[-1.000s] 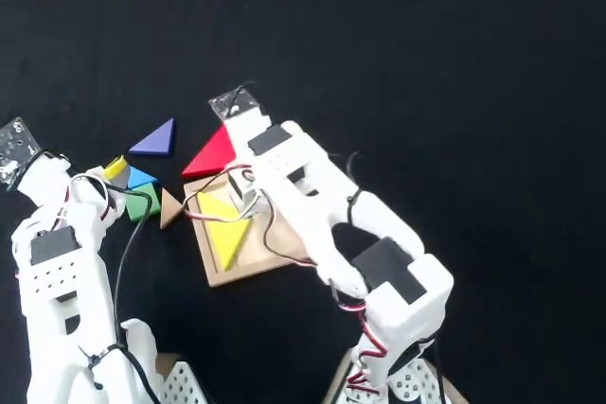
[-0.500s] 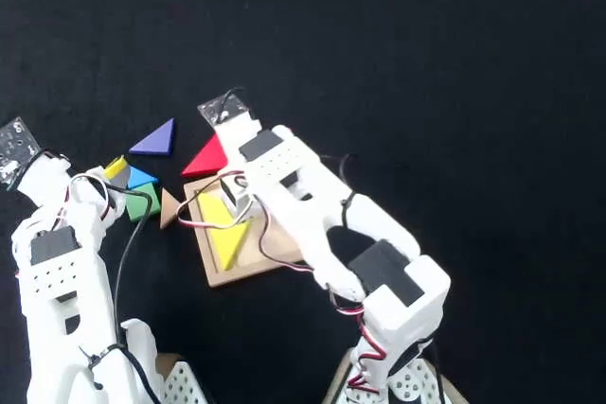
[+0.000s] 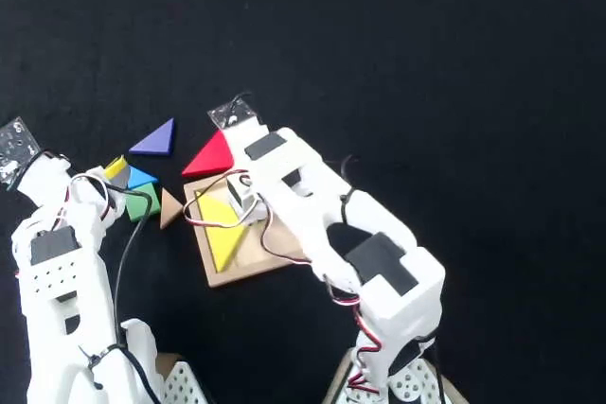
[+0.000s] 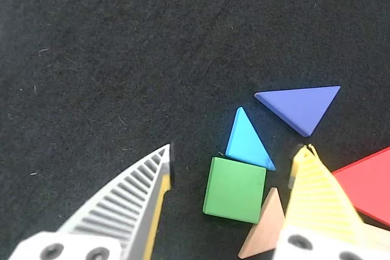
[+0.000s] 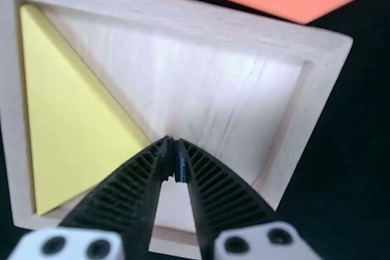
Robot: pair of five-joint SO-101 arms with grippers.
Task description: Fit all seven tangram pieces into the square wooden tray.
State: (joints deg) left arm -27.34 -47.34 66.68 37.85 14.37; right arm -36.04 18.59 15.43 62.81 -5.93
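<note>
We note: the large triangle (image 3: 223, 226) lies in the tray (image 3: 246, 272), against its left wall. A small triangle (image 3: 169, 207) sits just left of the tray, and the square (image 3: 144, 203) left of that. A second large triangle (image 3: 210, 155) lies behind the tray.

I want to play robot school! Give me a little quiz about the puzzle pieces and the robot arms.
1. True or false: the yellow triangle lies inside the wooden tray.
2. Pick one. The right gripper over the tray is: A) open, B) shut on a piece, C) shut and empty.
3. Fill in: the square piece touching the light blue triangle is ____.

Key: 1 true; 2 C; 3 green.
</note>
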